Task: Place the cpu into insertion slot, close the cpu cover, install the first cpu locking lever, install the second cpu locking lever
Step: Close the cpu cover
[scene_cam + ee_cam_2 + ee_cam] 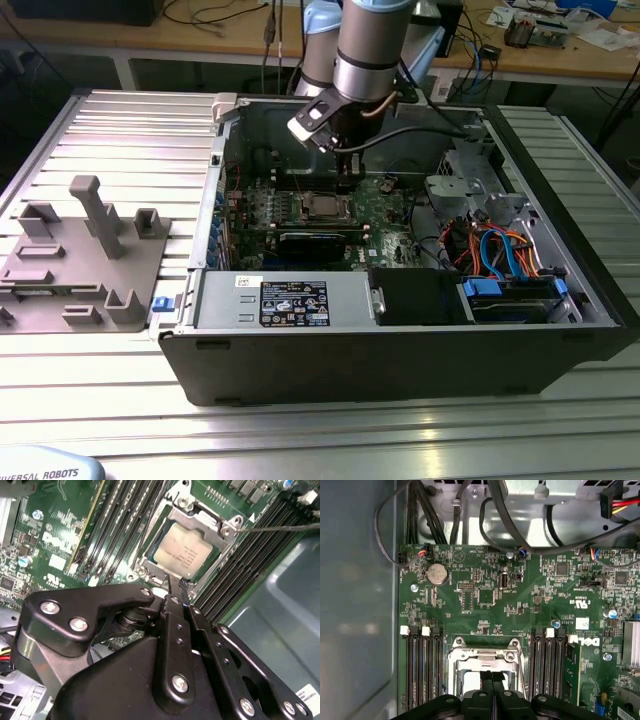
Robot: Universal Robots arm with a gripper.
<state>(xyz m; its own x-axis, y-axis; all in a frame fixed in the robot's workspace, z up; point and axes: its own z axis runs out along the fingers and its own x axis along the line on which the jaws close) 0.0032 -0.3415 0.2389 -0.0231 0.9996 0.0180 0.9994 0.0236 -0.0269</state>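
One claw (pixel 176 582), pressed together and empty, hovers beside the closed cpu cover (pixel 225 541), the cpu (pixel 322 207) just lower-left in the exterior view.

My silver-grey jointed arm (pixel 365 55) hangs with its wrist vertical. I see its black two-finger gripper (pixel 176 585) pointing down, fingers pressed together.
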